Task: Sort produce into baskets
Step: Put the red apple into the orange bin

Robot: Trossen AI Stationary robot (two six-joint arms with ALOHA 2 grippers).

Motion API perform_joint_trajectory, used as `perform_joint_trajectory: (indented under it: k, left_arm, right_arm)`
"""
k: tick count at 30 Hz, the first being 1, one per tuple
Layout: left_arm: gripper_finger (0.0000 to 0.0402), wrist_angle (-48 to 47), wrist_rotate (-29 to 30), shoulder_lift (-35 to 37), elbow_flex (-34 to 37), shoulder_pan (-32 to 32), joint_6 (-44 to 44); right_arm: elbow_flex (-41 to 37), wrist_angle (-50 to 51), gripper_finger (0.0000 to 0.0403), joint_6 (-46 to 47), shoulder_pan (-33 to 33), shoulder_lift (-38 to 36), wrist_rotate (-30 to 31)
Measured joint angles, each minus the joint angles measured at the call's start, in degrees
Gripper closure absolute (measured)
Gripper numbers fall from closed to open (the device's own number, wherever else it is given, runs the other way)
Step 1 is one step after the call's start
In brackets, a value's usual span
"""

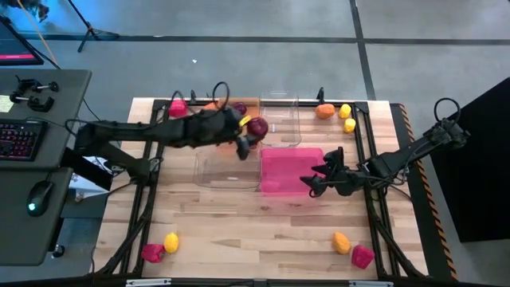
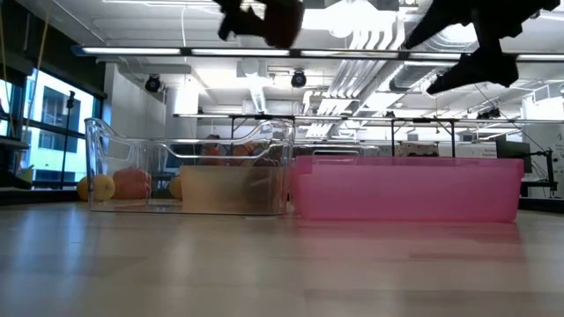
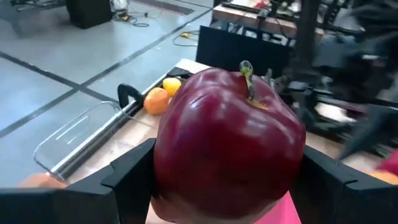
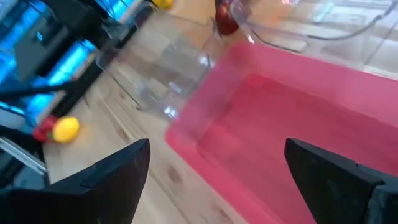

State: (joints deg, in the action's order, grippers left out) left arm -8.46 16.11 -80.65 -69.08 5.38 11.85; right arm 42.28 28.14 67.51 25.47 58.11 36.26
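Observation:
My left gripper is shut on a dark maroon apple high above the bins, over the gap between the far clear bin and the orange bin. The apple also shows in the high view and at the top of the low view. My right gripper is open and empty above the pink bin's near right part. A second clear bin stands left of the pink bin. An orange bin lies under my left arm, mostly hidden. My left gripper pinches the apple's two opposite sides between its two fingers, below its widest part. The fingers come from the table's left side. The apple is lifted clear of the bins, its stem pointing away from the wrist.
Loose produce lies at the corners: orange and yellow pieces far right, a pink piece far left, yellow and pink near left, orange and pink near right. Black frame rails run along the sides.

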Motion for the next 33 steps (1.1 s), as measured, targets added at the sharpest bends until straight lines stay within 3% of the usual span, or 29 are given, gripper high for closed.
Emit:
perform_joint_trajectory:
  k: [6,13,19,27,33]
  left_arm:
    - [0.0126,1.76,-2.78,-5.04,0.02,5.05,2.65]
    - [0.0126,-6.65,-3.04,-4.42,0.04,12.25,-1.65]
    - [0.0125,-6.29,-10.75,-6.15,-0.02,19.07,-2.95]
    - [0.0125,-6.55,-2.21,-8.49,0.04,21.28,-1.0]
    - [0.0119,-5.51,-0.99,-9.78,-0.02,22.58,1.41]
  right_arm:
    - [0.0,-4.27,0.0042,-0.02,0.0,0.0,3.52]
    - [0.01,-7.2,0.0042,-0.01,0.0,0.46,7.93]
    - [0.02,-8.15,0.0042,0.0,0.0,3.4,10.15]
    - [0.02,-16.42,0.0042,0.0,-0.04,9.49,8.98]
    - [0.02,-22.98,0.0042,0.0,-1.45,12.86,8.46]
